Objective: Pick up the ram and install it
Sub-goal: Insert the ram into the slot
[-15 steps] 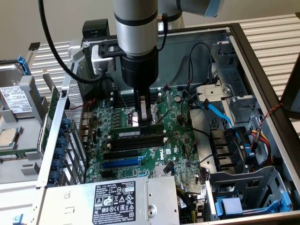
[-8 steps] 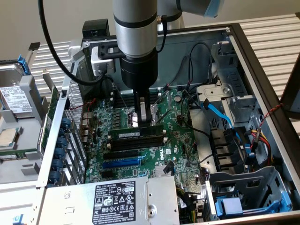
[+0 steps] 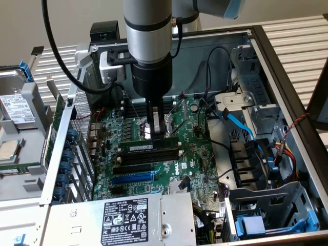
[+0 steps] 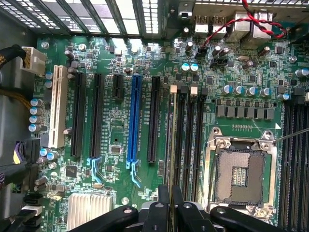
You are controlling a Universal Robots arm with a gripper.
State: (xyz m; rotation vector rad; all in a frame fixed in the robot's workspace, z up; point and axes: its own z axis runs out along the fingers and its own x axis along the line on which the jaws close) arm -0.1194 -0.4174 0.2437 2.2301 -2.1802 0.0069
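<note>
I am looking into a big open computer case [image 3: 287, 77] that lies on its side. The green motherboard [image 3: 195, 154] [image 4: 116, 135] covers most of its floor. A grey power box [image 3: 123, 215] with a black and white sticker sits at the near edge of the case in the exterior view. The robot arm [image 3: 148, 31] comes straight down from above, over the middle of the board.

On the board I see a square metal chip socket [image 4: 239, 174] with its lid frame open. Beside it run the long black memory slots [image 3: 148, 156] [image 4: 193, 140], side by side. A little farther from the socket is the blue slot [image 3: 132, 179] [image 4: 134, 118].

The ram [image 3: 146, 146] [image 4: 172, 135] stands on its long edge, lined up along the black memory slots. Its white label faces the exterior view. From the wrist view it looks like a thin line.

The gripper [image 3: 156, 130] [image 4: 170, 200] is right on top of the ram, near its middle. Its fingers [image 4: 163, 198] are almost together, and they pinch the top edge of the stick from both sides. I cannot tell which slot the ram is over, or if it is pushed all the way down.
</note>
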